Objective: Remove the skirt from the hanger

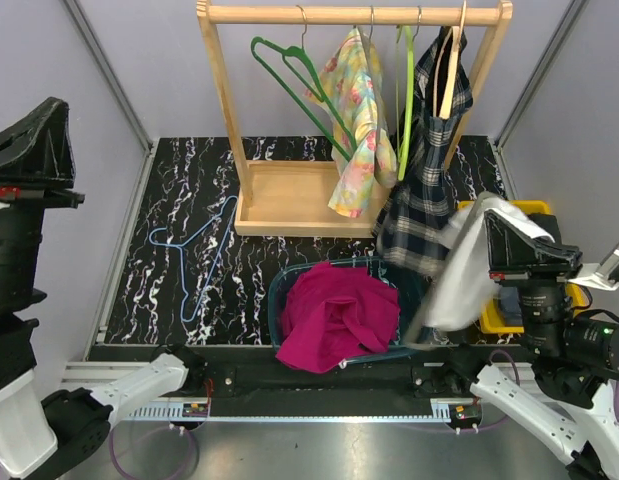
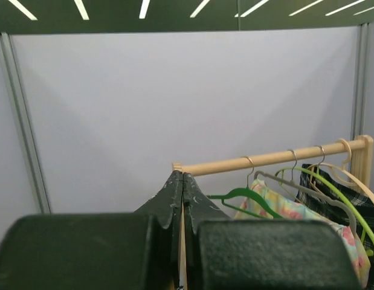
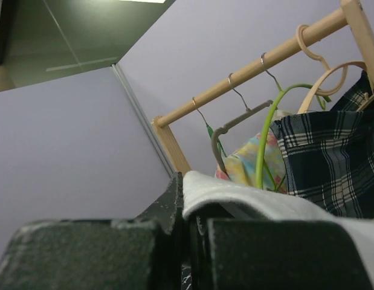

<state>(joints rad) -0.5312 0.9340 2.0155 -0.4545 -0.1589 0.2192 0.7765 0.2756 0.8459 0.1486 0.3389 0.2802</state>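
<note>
Clamping the white skirt [image 1: 457, 285] in the right pincer [image 3: 182, 181], closed tight on a fold of the fabric. Holding it off every hanger, in front of the wooden rack [image 1: 354, 14] near its right end, draping down just beside the plaid garment [image 1: 424, 190].

Pointing the left pincer [image 2: 182, 178] toward the rack from its left side, closed on nothing, well apart from the clothes.

Hanging on the rack's rail, left to right: dark green hanger [image 1: 289, 70], floral garment [image 1: 354, 120], lime hanger [image 1: 405, 110], then the plaid garment on a wooden hanger [image 1: 451, 75].

Lying flat on the counter [image 1: 189, 180], left of the rack's base: blue hanger [image 1: 194, 255].

Sitting in front of the rack: teal basket [image 1: 277, 290], with a magenta garment [image 1: 339, 315] spilling over its near rim.

Peeking out behind the skirt, right of the rack: yellow bin [image 1: 534, 208], mostly hidden.
</note>
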